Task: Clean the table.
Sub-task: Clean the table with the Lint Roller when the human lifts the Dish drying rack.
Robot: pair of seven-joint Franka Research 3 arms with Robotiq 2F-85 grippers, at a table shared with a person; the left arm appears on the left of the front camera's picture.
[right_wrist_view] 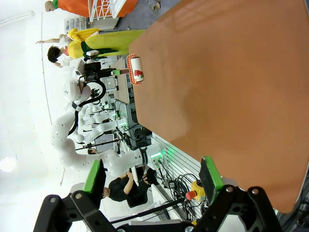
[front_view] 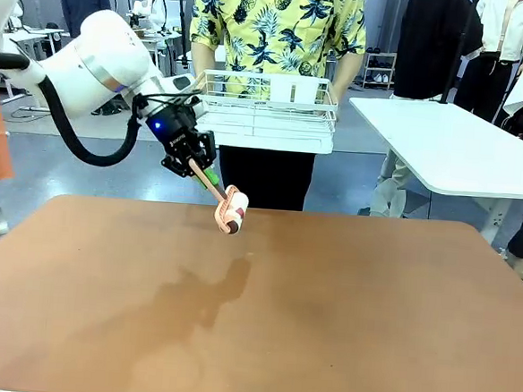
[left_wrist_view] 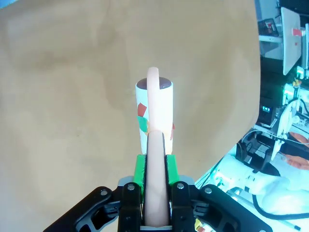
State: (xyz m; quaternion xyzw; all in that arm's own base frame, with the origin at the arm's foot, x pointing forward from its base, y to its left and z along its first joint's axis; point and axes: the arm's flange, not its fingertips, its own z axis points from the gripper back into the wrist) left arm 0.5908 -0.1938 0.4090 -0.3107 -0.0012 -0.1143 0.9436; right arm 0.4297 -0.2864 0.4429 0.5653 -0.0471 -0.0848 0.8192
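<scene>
One grip only: hold the light lint roller by its stiff handle, as pinched in the left tool, at eleven o'clock above the hard, smooth, heavy counter; right tool spread, empty.

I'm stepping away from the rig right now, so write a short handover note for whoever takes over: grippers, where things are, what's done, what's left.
Left gripper: shut on the handle of the lint roller, holding it in the air over the far edge of the table.
Right gripper: open, empty, back from the table.
Done: red and green scraps are stuck to the roller; no loose ones are visible on the table top.
Left: check the top over, then probably put the roller away. A person stands at the far side holding a white wire basket.
</scene>
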